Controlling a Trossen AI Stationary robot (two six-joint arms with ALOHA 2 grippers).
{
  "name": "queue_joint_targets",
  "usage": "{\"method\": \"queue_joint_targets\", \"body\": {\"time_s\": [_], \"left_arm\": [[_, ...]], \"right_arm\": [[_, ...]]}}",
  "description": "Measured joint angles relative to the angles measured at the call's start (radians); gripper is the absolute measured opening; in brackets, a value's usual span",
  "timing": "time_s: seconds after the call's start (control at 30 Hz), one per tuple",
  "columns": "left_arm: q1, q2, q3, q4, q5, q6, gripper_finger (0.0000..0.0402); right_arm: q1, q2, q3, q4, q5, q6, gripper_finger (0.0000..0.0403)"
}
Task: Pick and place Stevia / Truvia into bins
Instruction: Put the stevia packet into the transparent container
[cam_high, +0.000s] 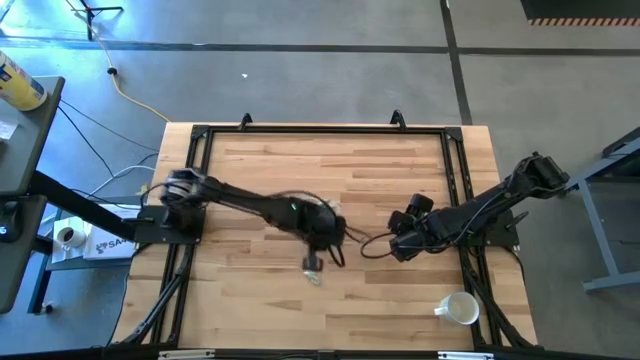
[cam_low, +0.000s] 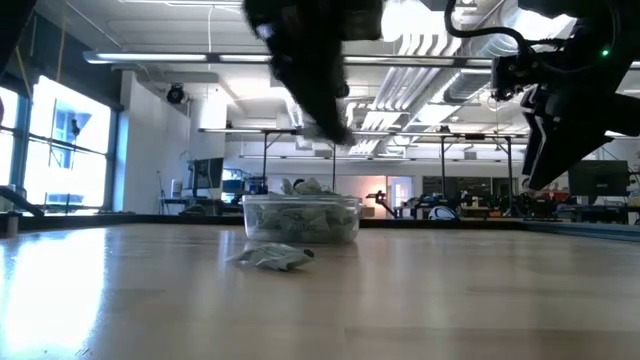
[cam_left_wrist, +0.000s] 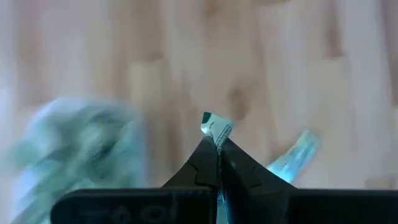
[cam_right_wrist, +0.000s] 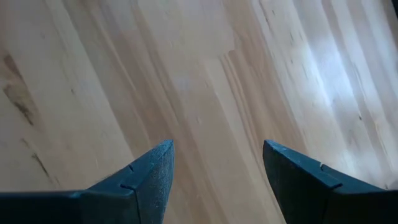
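We see the left gripper (cam_left_wrist: 217, 149) pinching one sweetener packet (cam_left_wrist: 216, 126) above the wooden table (cam_high: 380, 170).

The packet is a small flat slip of white paper with a green corner and fine print, poking out from between the closed fingertips (cam_left_wrist: 205, 155). In the low view the clear container (cam_low: 301, 218) sits on the table, heaped with crumpled green-and-white packets that rise over its rim, and one loose packet lies just in front of it on the wood. In the high view the left gripper hangs near the table's middle. The right gripper (cam_right_wrist: 217, 165) waits off to the right with its fingers spread wide over bare wood, and a white mug (cam_high: 458, 307) stands near the table's front right corner.
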Motion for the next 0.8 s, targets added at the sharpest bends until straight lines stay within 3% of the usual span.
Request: {"method": "queue_joint_targets", "body": {"time_s": [0.2,0.4,0.57,0.8], "left_arm": [[0.124,-0.115,-0.052,-0.031,-0.058,-0.006,0.0036],[0.243,-0.122,-0.230,0.124,0.072,0.010,0.0044],[0.262,-0.114,-0.334,0.178,0.034,-0.094,0.0116],[0.220,-0.202,-0.250,0.069,-0.016,-0.211,0.0231]], "right_arm": [[-0.003,-0.001,0.000,0.004,0.032,0.001,0.0236],[-0.018,-0.001,0.000,0.013,0.038,0.024,0.0236],[-0.023,-0.001,0.000,0.012,0.022,0.045,0.0236],[-0.023,-0.001,0.000,0.011,0.018,0.046,0.0236]]}}
